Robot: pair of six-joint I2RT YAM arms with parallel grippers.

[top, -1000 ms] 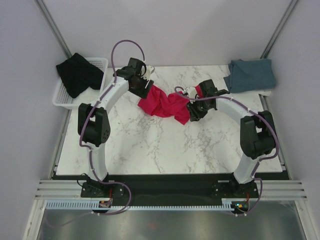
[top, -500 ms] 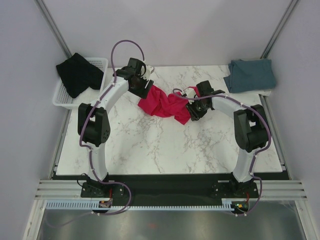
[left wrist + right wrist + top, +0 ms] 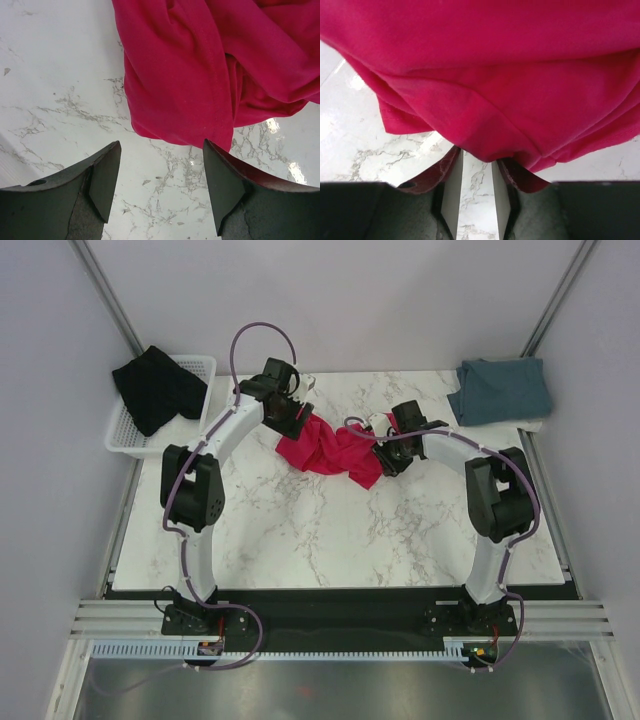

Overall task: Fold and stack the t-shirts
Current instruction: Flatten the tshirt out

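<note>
Red t-shirt (image 3: 330,452): bunched near worktop's (image 3: 300,530) far edge. Left pincer (image 3: 161,150): released beside hem (image 3: 175,140); pinch one layer only. Right pincer (image 3: 477,165): cloth-draped, grip cannot be told.

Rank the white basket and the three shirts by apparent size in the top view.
1. white basket, largest footprint.
2-4. blue-grey shirt, red shirt, black shirt: too alike to rank; each is bunched or folded, so what shows is not full size.
</note>
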